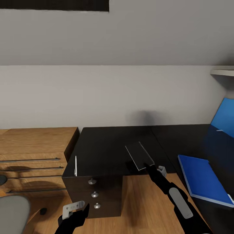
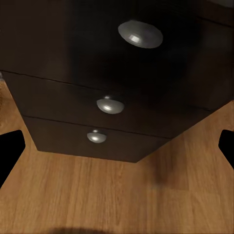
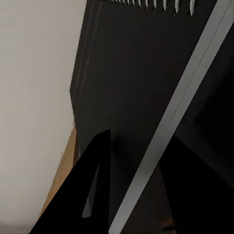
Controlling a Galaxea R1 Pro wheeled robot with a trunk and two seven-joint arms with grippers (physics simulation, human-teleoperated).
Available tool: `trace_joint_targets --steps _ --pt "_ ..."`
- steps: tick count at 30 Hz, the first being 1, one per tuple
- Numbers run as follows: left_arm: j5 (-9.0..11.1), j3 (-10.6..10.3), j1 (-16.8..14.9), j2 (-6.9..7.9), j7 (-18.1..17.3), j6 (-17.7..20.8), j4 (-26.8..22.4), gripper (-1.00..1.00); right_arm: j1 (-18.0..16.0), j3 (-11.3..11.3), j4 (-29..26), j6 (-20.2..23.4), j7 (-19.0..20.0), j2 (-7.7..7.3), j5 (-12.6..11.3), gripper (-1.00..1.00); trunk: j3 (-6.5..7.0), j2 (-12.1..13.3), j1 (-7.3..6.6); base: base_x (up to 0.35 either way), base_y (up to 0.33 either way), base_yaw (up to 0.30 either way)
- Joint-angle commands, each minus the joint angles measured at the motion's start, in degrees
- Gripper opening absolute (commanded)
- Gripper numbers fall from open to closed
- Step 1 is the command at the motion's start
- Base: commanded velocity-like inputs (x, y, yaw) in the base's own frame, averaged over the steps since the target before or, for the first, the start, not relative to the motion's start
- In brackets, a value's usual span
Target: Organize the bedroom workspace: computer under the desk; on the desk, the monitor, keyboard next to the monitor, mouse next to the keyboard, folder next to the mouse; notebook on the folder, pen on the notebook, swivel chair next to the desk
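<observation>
A black spiral-bound notebook (image 1: 139,155) hangs tilted just over the front edge of the glossy black desk (image 1: 107,146), and my right gripper (image 1: 147,166) is shut on its near corner. In the right wrist view the notebook's dark cover (image 3: 131,73) and pale page edge run between my fingers (image 3: 90,195). The white pen (image 1: 75,165) lies on the desk's left end. At the right, the blue folder (image 1: 203,178) lies flat on the desk. My left gripper (image 1: 76,208) hangs open and low, facing the drawer unit (image 2: 97,102). The grey swivel chair (image 1: 13,211) shows at the bottom left.
A low light-wood cabinet (image 1: 35,143) adjoins the desk's left end. A small black lump (image 1: 43,211) lies on the wood floor by the chair. A slanted blue panel (image 1: 226,117) leans at the far right, under a white shelf (image 1: 224,71). A wall stands behind the desk.
</observation>
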Motion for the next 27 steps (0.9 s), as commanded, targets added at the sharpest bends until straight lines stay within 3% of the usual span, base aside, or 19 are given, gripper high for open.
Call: trace_joint_targets --steps 1,5,11,18,27 --pt "0.54 0.08 0.00 -0.05 0.01 0.32 -0.01 1.00 -0.02 0.09 -0.17 0.19 0.36 -0.13 -0.33 -1.00 0.14 0.39 -0.22 0.000 0.000 0.000" --pt "0.50 0.07 0.00 -0.05 0.03 0.26 0.65 1.00 -0.02 0.03 -0.34 0.26 1.05 -0.48 -0.35 -1.00 0.86 1.99 -1.10 0.000 0.000 0.000" --pt "0.33 0.25 0.00 -0.05 0.08 -0.01 5.69 1.00 -0.02 -0.02 -0.50 0.30 1.54 -1.01 -0.40 -1.00 1.93 4.40 -2.42 0.000 0.000 -0.013" --pt "0.14 0.31 0.00 -0.05 0.02 -1.11 10.50 1.00 -0.02 -0.28 -0.66 0.35 1.62 -1.10 -0.40 -1.00 3.19 7.21 -3.96 0.000 0.000 -0.176" --pt "0.03 0.19 0.00 -0.05 -0.15 -1.42 15.27 1.00 -0.02 -0.35 -2.00 0.43 1.63 -1.65 -0.40 -1.00 3.19 7.21 -3.96 0.000 0.000 -0.254"
